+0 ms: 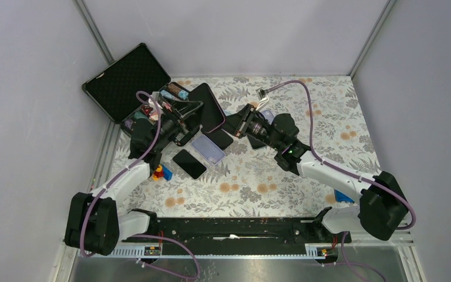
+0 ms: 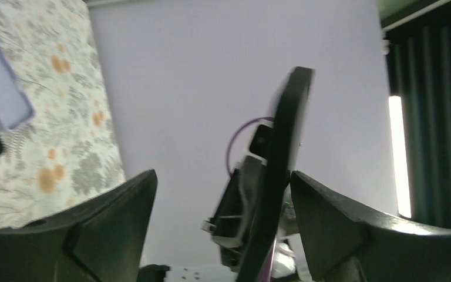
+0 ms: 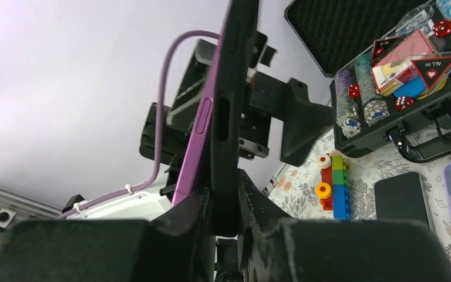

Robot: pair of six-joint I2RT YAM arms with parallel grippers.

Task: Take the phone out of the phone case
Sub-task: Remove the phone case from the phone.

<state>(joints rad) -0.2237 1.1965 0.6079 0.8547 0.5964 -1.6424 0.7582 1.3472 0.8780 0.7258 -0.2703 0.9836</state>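
The phone (image 1: 209, 107), purple-edged in a black case, is held up on edge above the table between both arms. My right gripper (image 1: 242, 126) is shut on its lower end; in the right wrist view the jaws (image 3: 226, 200) clamp the black case (image 3: 235, 88), and the purple phone edge (image 3: 197, 141) stands slightly off the case on the left. My left gripper (image 1: 180, 126) is open. In the left wrist view the cased phone (image 2: 282, 147) stands edge-on between its wide-apart fingers (image 2: 323, 223), close to the right one.
An open black poker case (image 1: 126, 82) with chips, cards and dice lies at the back left. A lavender phone case (image 1: 207, 148), a black phone (image 1: 189, 164) and toy bricks (image 1: 161, 172) lie on the floral cloth under the arms. A blue object (image 1: 343, 197) lies by the right arm's base.
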